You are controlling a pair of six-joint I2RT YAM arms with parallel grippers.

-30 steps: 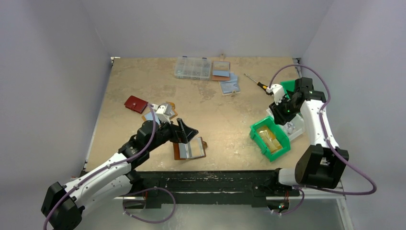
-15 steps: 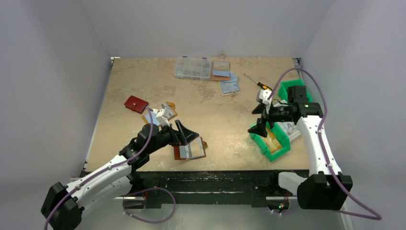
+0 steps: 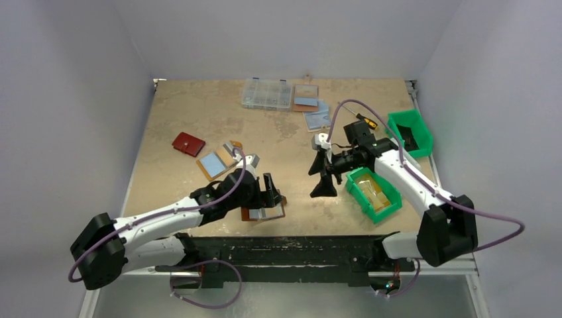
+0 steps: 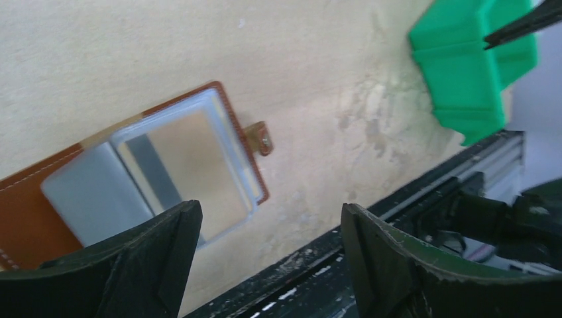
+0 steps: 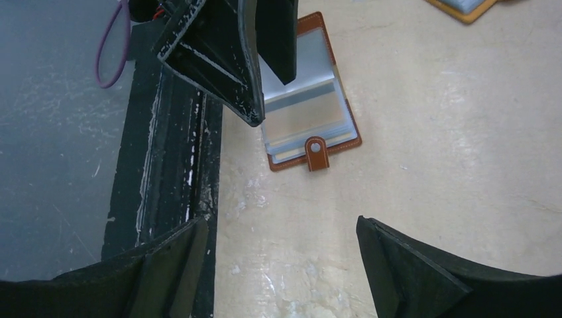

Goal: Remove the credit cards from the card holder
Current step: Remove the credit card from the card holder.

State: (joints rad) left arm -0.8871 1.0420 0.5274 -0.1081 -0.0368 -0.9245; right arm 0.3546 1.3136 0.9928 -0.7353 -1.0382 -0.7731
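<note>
Your left gripper [image 4: 270,218] hangs released over the open card holder [image 4: 23,205]; a card [image 4: 192,159] seems to sit in its sleeve. Your right gripper [image 5: 281,228], also released, is near.

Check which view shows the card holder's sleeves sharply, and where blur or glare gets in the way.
Left wrist: the card holder is soft, its sleeves washed by pale sheen. Right wrist: sharpest, but the left end effector covers part of the sleeves. Top external: evenly lit, holder too small for detail.

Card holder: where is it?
In the top view the card holder lies open at the near edge of the table, left of centre, beneath the left gripper.
</note>
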